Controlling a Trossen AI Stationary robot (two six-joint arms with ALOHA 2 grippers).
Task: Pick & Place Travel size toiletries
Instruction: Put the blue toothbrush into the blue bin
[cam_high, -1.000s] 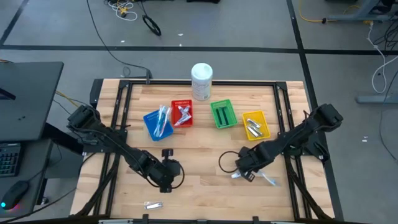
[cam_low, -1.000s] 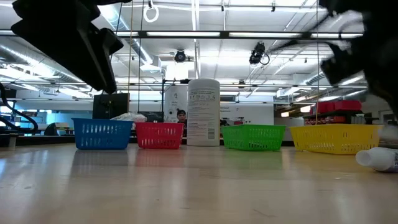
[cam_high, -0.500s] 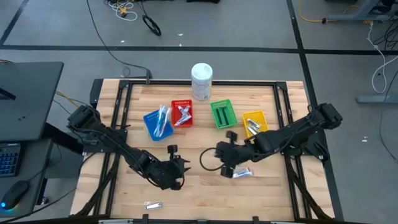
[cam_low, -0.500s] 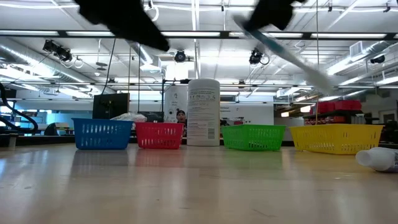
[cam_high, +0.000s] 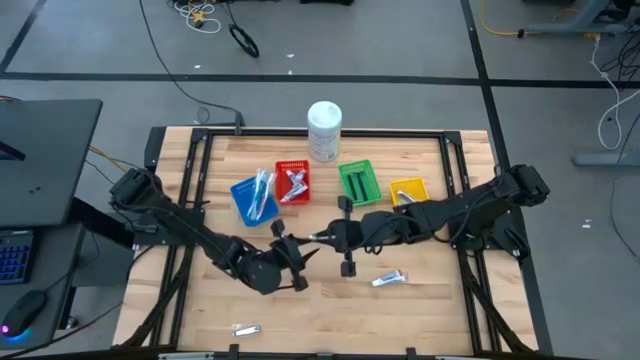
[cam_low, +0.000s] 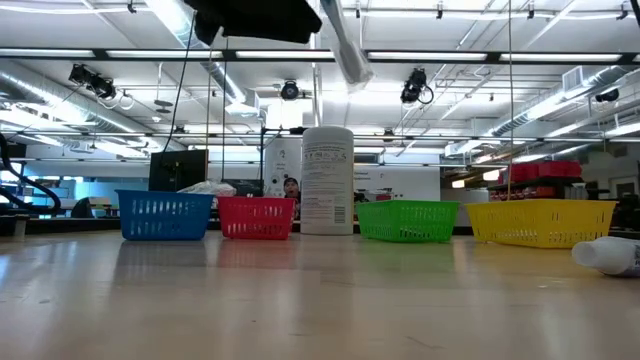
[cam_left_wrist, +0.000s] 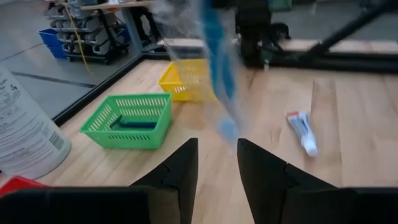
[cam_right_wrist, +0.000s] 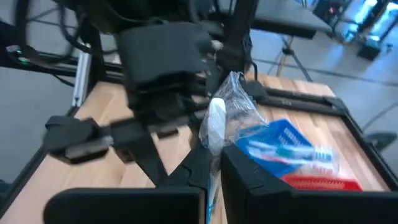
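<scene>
A blue-white toothbrush in a clear wrapper is up in the air over the table's middle, with my right gripper shut on it. Its free end hangs just off the tips of my left gripper, which stands open facing it from the left; I cannot tell whether they touch. In the low view the toothbrush slants down from a dark gripper at the top. A toothpaste tube lies flat on the table at the near right. A silvery sachet lies by the near edge. My right gripper pinches the wrapped toothbrush between its two fingers at one end. The fingers come about level from the table's right. The rest of the toothbrush sticks out past the fingertips toward my left gripper, lifted clear of the table.
Blue, red, green and yellow baskets stand in a row at the back, each with items inside. A big white tub stands behind them. Bare wood lies between the arms and the near edge.
My right gripper has risen from the near right of the table and gone left toward my left gripper, tipping from pointing down to about level, with the toothbrush lifted clear. The toothpaste tube stayed on the table. My left gripper has risen a little and turned up to face the right one.
</scene>
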